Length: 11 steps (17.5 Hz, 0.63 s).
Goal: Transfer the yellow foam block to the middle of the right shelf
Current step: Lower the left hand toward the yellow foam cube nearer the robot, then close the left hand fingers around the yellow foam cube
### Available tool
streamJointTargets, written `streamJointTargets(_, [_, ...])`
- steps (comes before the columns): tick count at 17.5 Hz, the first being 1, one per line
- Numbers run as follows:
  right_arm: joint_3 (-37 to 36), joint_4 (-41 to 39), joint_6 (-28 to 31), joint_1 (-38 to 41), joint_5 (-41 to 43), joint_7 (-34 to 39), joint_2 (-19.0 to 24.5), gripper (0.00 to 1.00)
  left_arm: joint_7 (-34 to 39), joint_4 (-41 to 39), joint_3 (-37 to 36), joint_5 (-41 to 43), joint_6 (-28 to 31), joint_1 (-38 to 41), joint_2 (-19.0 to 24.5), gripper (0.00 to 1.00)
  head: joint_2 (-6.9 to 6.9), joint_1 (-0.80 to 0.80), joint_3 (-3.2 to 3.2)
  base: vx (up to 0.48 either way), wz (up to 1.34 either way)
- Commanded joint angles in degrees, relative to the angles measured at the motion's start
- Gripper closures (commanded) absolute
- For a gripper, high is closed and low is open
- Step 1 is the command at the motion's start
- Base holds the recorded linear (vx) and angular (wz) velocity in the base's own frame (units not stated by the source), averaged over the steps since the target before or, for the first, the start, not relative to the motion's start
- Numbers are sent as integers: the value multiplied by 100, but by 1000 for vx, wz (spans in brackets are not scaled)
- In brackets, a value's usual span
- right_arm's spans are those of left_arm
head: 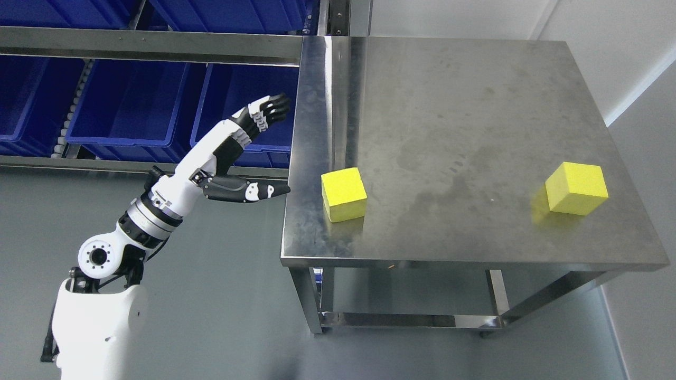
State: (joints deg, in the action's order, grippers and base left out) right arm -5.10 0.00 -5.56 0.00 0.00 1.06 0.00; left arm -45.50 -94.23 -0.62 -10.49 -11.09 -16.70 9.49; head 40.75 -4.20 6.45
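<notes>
Table (465, 121): steel, fills the right side.
Bins (127, 105): blue, on a rack at left.
Left hand (248, 153): fingers spread, empty, off the table's left edge.
Blocks: one (344, 193) near that edge, another (576, 188) far right.

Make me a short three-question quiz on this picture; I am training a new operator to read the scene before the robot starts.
1. True or false: the left hand is grasping a yellow foam block.
2. How many yellow blocks stand on the steel table?
A. one
B. two
C. three
3. Which block is closer to the left hand: the left block or the right block?

Key
1. False; the hand is open, off the table's left edge, holding nothing.
2. B
3. The left block, near the table's left edge.
</notes>
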Motion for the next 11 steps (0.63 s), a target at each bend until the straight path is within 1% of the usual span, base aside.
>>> streamJointTargets(1, [0,-100,3,-9,0,0,-100,0,-117,1167,-791,951,-7,-333,-16,1,0,0,0,0,0])
streamJointTargets(3, [0,-100,3,-9,0,0,-100,0,-135,1441,-913,1058,11,-571,-236,1,0,0,0,0,0])
streamJointTargets(5, [0,-100,3,-9,0,0,-100,0,-135,1792,-1220,1067,20,-764,-359,2,0,0,0,0,0])
streamJointTargets(7, [0,-100,3,-9,0,0,-100,0,-144,2004,-1335,1154,37,-923,-483,2,0,0,0,0,0])
streamJointTargets(11, [0,-100,3,-9,0,0,-100,0,-161,2154,-1625,1164,467,-1195,-650,2,0,0,0,0,0])
